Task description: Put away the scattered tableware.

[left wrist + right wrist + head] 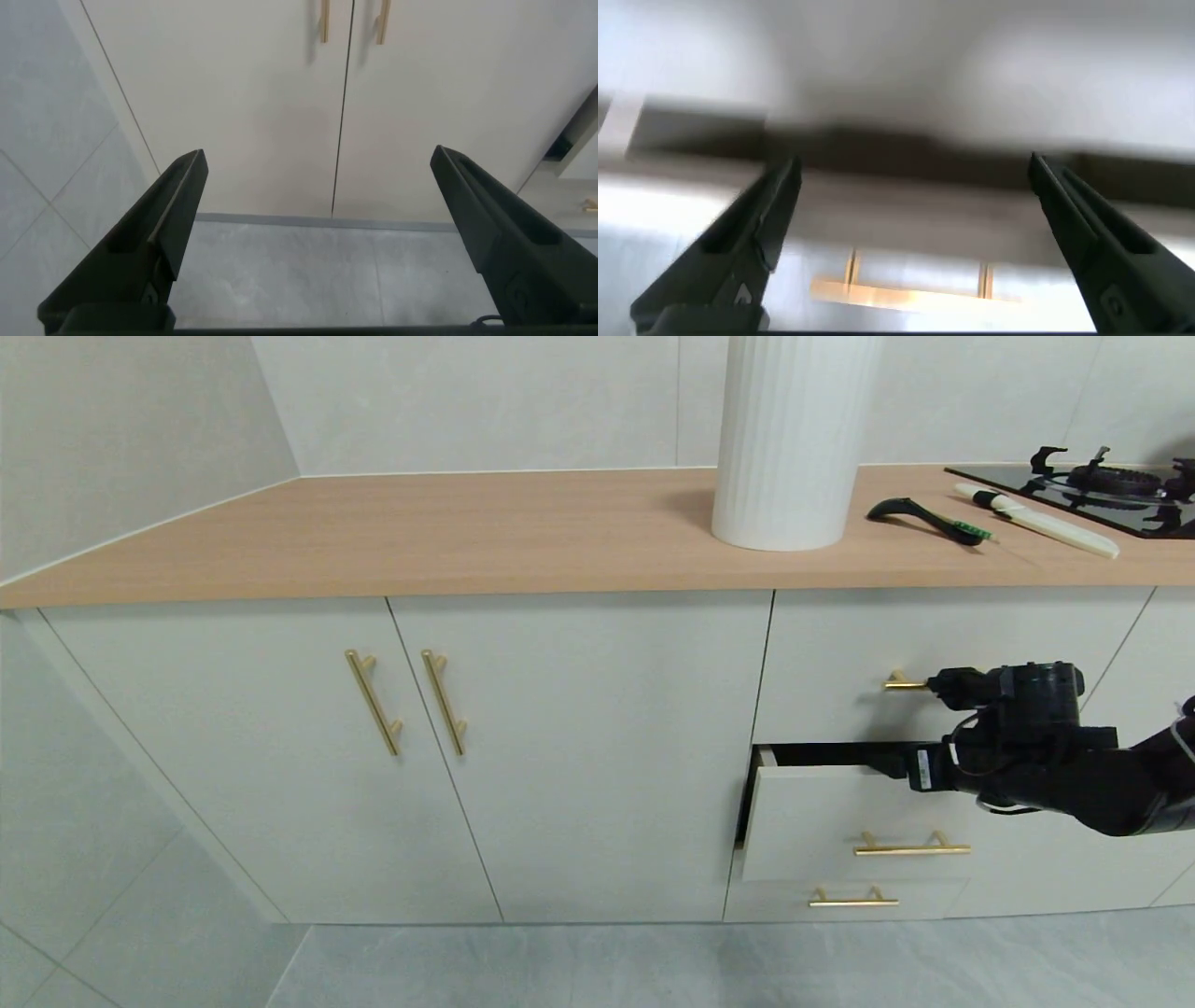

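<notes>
On the wooden counter, far right, lie a black utensil with a green end (926, 521) and a long white knife (1038, 521). Below them the middle drawer (812, 821) stands partly pulled out, a dark gap above its front. My right gripper (889, 762) is at that gap, over the drawer's top edge; in the right wrist view the gripper (912, 168) is open, empty, facing the gap with the drawer's gold handle (906, 291) below. My left gripper (318, 159) is open and empty, facing the lower cabinet doors (336, 103) and the floor.
A tall white ribbed cylinder (789, 439) stands on the counter left of the utensils. A black stove (1111, 485) sits at the far right. Two closed cabinet doors with gold handles (406, 700) are to the left. Closed drawers lie above (901, 683) and below (851, 899).
</notes>
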### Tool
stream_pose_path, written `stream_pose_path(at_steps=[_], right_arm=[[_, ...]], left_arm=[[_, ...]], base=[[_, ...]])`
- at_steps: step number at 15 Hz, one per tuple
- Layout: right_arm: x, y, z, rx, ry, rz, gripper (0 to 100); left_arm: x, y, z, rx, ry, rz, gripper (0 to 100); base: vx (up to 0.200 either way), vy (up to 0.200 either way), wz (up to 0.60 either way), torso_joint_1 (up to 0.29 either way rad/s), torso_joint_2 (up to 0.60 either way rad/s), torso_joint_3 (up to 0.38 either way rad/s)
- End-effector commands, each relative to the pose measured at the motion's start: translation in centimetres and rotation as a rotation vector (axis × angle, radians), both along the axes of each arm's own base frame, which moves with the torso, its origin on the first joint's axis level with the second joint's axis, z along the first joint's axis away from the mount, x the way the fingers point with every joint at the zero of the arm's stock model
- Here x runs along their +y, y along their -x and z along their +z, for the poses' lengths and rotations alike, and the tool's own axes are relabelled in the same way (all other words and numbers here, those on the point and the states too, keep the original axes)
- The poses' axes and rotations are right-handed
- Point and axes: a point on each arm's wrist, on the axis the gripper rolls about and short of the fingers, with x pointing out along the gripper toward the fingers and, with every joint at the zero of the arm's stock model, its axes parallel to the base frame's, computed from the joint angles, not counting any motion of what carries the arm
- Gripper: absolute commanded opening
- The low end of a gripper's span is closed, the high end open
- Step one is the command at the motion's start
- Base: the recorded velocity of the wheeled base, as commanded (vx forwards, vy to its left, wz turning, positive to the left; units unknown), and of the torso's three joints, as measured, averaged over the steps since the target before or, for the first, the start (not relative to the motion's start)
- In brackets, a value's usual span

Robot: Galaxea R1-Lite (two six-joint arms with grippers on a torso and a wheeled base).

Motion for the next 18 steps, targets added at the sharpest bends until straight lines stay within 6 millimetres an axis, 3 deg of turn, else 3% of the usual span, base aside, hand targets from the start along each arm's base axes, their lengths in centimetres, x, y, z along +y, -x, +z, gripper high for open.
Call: stream_pose_path(at_steps=[1,4,6,9,11,14,18], right_arm=[[0.0,1.2,2.5,-0.020,-0.002,0.006,100],[-0.1,2.3,2.5,0.067,0.034,0.031,100],[-0.2,4.1,3.1,0.165,0.039,0.033,100],[-0.4,7.8,4.9,0.301,0.043,0.035,100],[-0.6,12.1,5.4,0.438,0.047,0.038,100],[-0.9,16.4,6.4,0.407,0.044,0.039,100],[-1.1,20.1,8.0,0.401,0.044,0.039,100]], left_arm=[[0.0,0.0,0.0,0.000,0.001,0.001,100],[0.0,0.0,0.0,0.000,0.001,0.001,100],[0.0,0.0,0.0,0.001,0.001,0.001,100],[0.0,0.0,0.0,0.000,0.001,0.001,100],[0.0,0.0,0.0,0.000,0.001,0.001,100],[0.0,0.0,0.0,0.000,0.001,0.001,100],[0.0,0.0,0.0,0.001,0.001,0.001,100]], base=[[0.000,0.000,0.00,0.000,0.00,0.000],[0.000,0.000,0.00,0.000,0.00,0.000],[0.000,0.000,0.00,0.000,0.00,0.000],[0.000,0.000,0.00,0.000,0.00,0.000],[0.000,0.000,0.00,0.000,0.00,0.000],[0.000,0.000,0.00,0.000,0.00,0.000],[0.000,0.000,0.00,0.000,0.00,0.000]])
